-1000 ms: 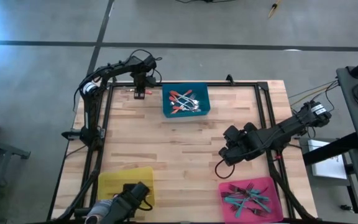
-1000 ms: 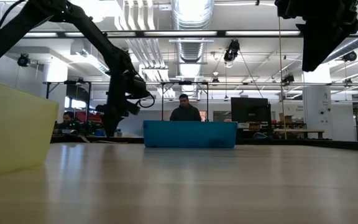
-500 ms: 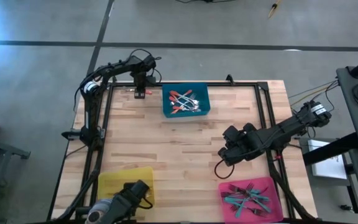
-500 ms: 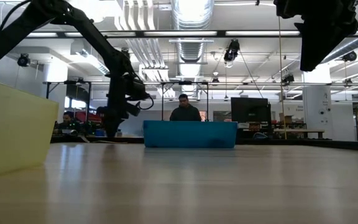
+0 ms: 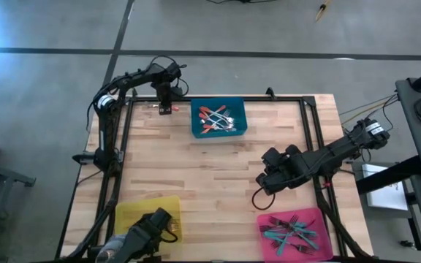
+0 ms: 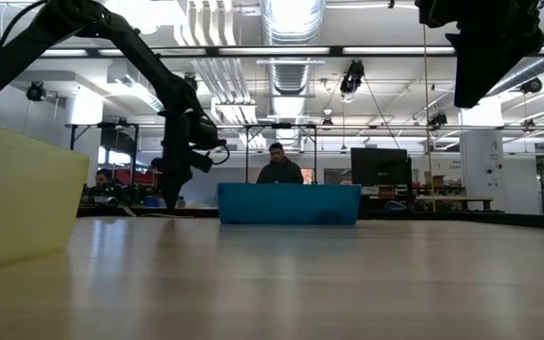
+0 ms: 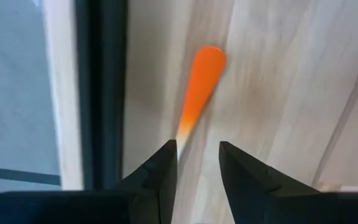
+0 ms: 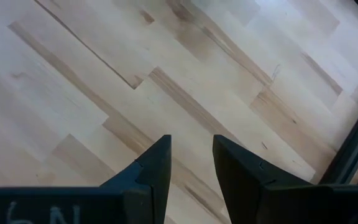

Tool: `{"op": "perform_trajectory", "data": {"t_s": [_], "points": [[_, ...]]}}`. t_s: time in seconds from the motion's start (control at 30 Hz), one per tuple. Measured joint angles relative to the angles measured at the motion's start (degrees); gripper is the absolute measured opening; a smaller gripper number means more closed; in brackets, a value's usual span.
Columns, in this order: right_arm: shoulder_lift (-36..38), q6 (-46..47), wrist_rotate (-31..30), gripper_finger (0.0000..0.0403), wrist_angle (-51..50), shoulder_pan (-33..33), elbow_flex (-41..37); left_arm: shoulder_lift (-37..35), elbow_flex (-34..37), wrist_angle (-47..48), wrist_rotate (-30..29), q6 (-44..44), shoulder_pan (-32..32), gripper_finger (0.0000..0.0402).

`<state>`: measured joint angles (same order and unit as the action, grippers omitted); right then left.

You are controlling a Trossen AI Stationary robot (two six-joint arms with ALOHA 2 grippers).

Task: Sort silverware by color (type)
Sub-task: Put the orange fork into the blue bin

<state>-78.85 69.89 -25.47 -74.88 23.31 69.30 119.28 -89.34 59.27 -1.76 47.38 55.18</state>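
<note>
Reaching to the far left corner of the pale wooden worktop [image 5: 210,168], the left tool [image 5: 164,108] hangs directly over a small fork with a red-orange handle [image 7: 199,87] lying flat on the wood, just beside the dark frame rail [image 7: 101,93]. Its two dark fingers [image 7: 160,180] are released, with a narrow gap between them, and the near end of the handle sits at that gap; contact cannot be judged. To the right of this tool stands the blue rectangular bin [image 5: 218,118], which holds a loose heap of red-orange-handled forks [image 5: 215,119]. The right tool [image 5: 269,179] hovers above bare planks right of centre, its fingers [image 8: 151,171] parted and grasping nothing. At the near right corner, the pink rectangular bin [image 5: 296,231] contains teal-handled forks [image 5: 291,232]. At the near left, the yellow rectangular bin [image 5: 145,212] is partly covered by another robot arm.
</note>
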Motion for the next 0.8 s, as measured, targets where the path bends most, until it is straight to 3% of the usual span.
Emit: {"op": "perform_trajectory", "data": {"t_s": [0.27, 0.43, 0.53, 0.63, 0.7, 0.8], "points": [[0.0, -0.02, -0.03, 0.0112, 0.22, 0.01, 0.0, -0.07, -5.42, -0.29, 4.5, -2.75, 2.29, 0.0087], [0.0, 0.17, -0.08, 0.0112, 0.41, 0.0, 0.0, -0.16, -6.64, -8.11, 3.41, -10.88, 4.39, 0.0082], [0.0, 0.74, -0.09, 0.0112, 0.57, 0.0, 0.0, 0.69, -6.62, -11.78, -0.39, -16.32, 5.22, 0.0082], [0.0, 1.07, -0.15, 0.0112, 0.64, 0.0, 0.0, 2.29, -6.6, -12.86, -8.7, -18.11, 5.27, 0.0081], [0.0, 1.09, -0.17, 0.0112, 0.72, 0.02, 0.0, 3.23, -6.63, -11.25, -10.76, -18.21, 5.27, 0.0081], [0.0, 1.56, -0.2, 0.0112, 0.86, 0.0, 0.0, 4.42, -6.57, -5.67, -4.08, -16.36, 5.37, 0.0081]]}}
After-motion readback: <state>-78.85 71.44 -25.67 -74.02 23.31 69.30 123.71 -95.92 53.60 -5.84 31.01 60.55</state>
